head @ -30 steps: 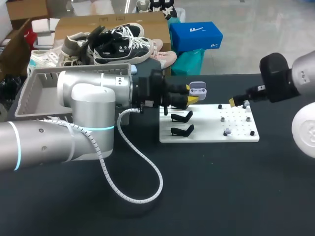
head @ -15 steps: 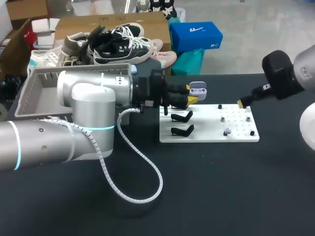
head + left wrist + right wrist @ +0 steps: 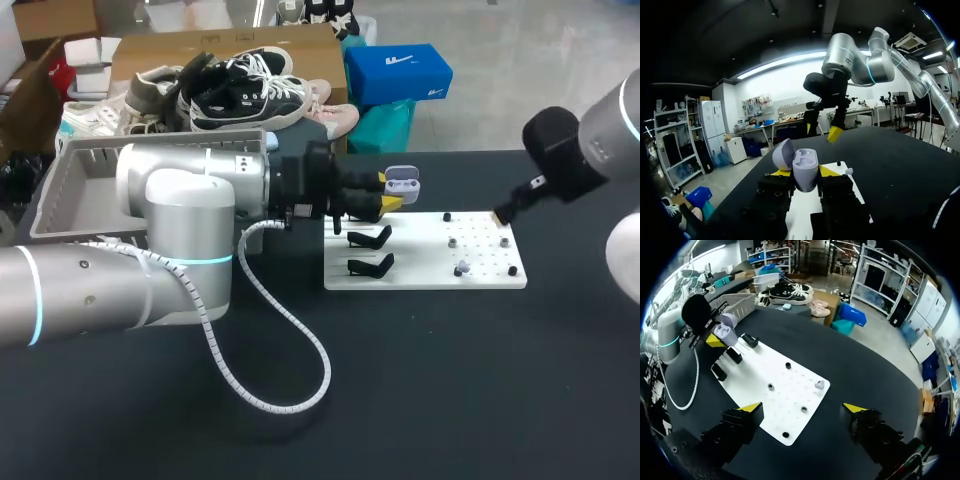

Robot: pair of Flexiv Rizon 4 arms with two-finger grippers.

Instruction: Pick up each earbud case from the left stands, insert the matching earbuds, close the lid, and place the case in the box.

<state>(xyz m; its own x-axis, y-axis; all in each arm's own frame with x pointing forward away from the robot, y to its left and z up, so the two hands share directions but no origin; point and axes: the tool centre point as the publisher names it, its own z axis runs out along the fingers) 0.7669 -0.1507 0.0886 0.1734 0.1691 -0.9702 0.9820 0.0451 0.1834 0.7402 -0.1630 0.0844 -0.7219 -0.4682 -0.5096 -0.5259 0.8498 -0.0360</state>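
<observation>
– Counter stock, front to back?
– Black counter (image 3: 450, 380), one. White board (image 3: 420, 275), one, right of frame centre. Black stands (image 3: 733, 354), three. Pale earbuds (image 3: 819, 384), two that I can make out. Lilac case (image 3: 402, 182), one, lid up, clamped in the left hand (image 3: 805, 174) at the board's upper left. Grey box (image 3: 60, 200), one, upper left.
– Handling note?
– Right hand (image 3: 803, 408) is spread wide and empty over the board. Best to centre it on an earbud before pinching, with the case held level.
</observation>
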